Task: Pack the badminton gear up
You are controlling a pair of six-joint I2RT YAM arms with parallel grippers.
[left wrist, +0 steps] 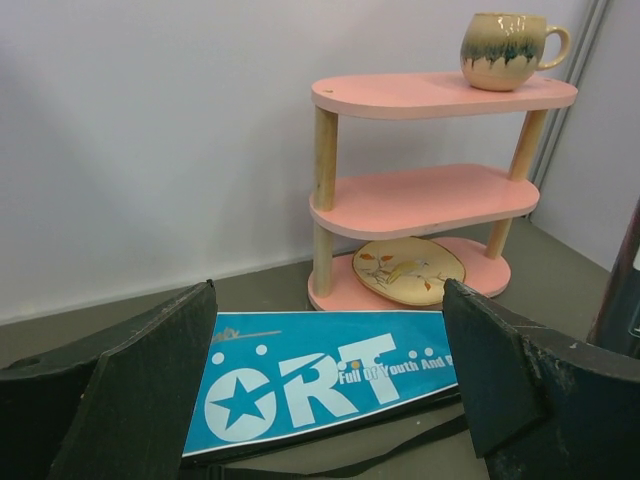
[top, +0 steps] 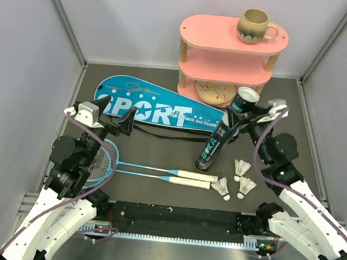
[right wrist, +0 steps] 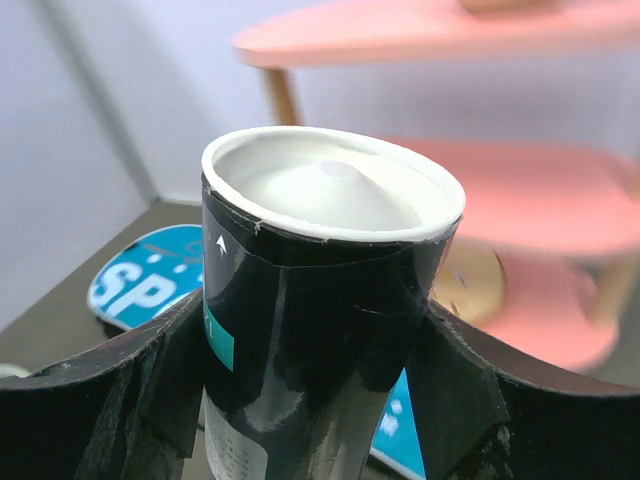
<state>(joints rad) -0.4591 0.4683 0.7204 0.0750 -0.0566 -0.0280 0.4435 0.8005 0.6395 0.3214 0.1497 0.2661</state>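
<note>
My right gripper (top: 241,119) is shut on the long black tube (top: 222,131), near its white-rimmed top; the tube (right wrist: 320,330) stands tilted with its foot on the table. The blue "SPORT" cover (top: 157,109) lies flat at the back; it also shows in the left wrist view (left wrist: 320,375). My left gripper (top: 116,119) is open and empty, hovering at the cover's left end. Two light-blue rackets (top: 106,160) with white handles (top: 192,180) lie in front of the cover. Three white shuttlecocks (top: 242,168), (top: 247,187), (top: 222,187) lie right of the handles.
A pink three-tier shelf (top: 229,61) stands at the back right, with a beige mug (top: 255,25) on top and a round painted plate (top: 214,92) on its lowest tier. Grey walls enclose the table on three sides. A black strap (top: 167,132) lies beside the cover.
</note>
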